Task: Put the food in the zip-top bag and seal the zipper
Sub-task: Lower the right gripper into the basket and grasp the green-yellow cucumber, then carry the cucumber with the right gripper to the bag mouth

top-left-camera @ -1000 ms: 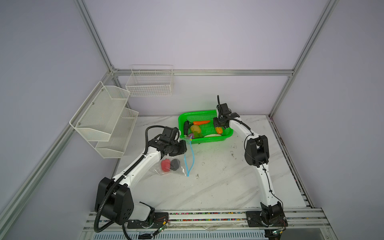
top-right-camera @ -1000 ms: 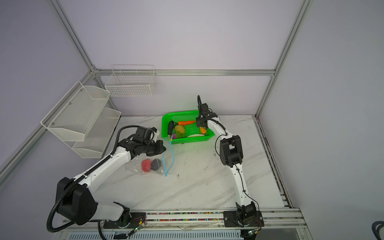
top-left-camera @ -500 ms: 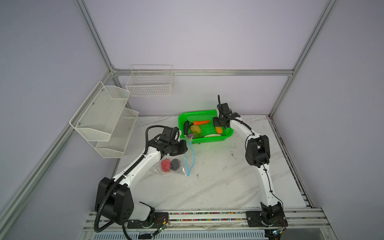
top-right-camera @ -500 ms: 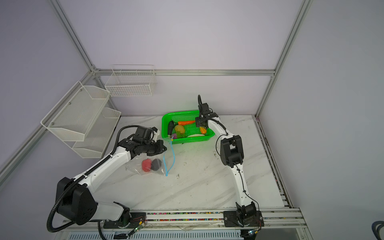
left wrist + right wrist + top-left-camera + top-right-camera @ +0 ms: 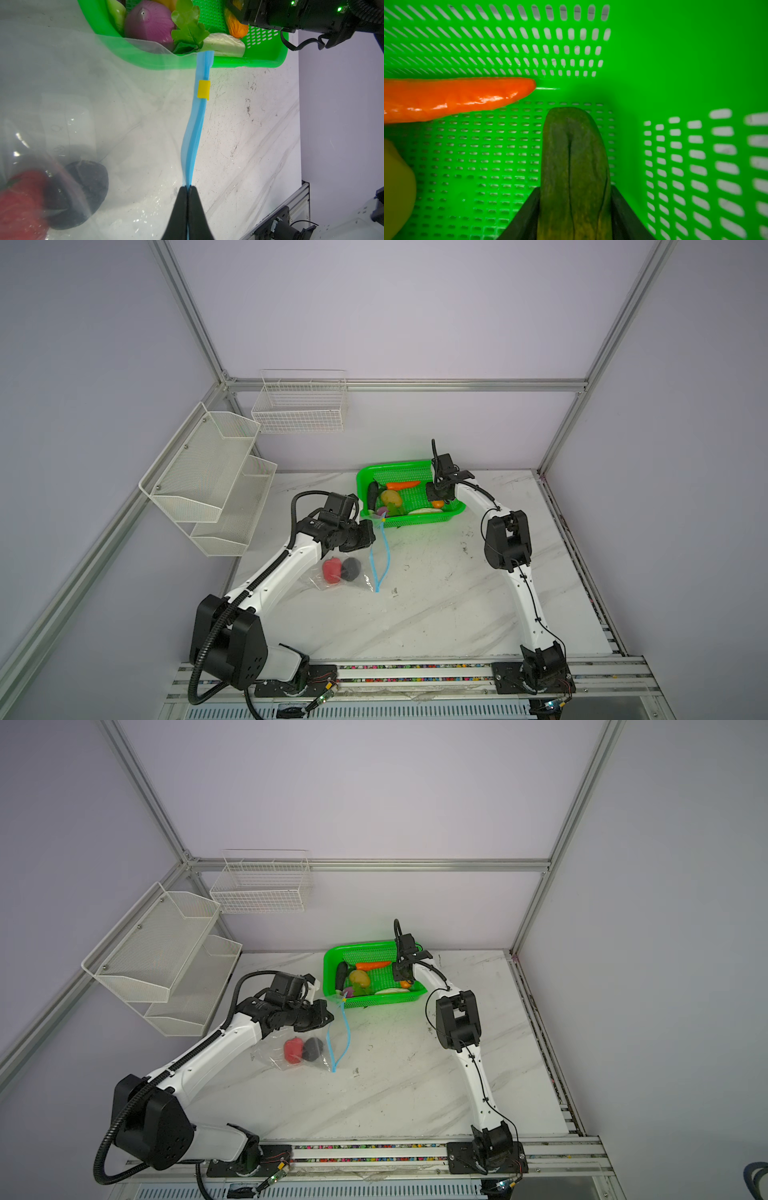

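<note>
Our left jaws were pinched shut on the zipper [image 5: 193, 133], propping up the zip-top bag [image 5: 363, 572], whose far end overlapped the basket [image 5: 415, 522]. Our right jaws, nearer the food, clasped an orange-yellow piece [image 5: 574, 166]. Its long axis pointed straight ahead of them, and the bag lay toward the left jaws.

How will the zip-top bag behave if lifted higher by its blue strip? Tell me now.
Probably floppy: the zip-top bag film drapes and crinkles from the zipper pinched in the left hand. Likely bottom-heavy: the red pepper and a dark vegetable sit at its low end. The mouth may sag shut, since only one point is held.
</note>
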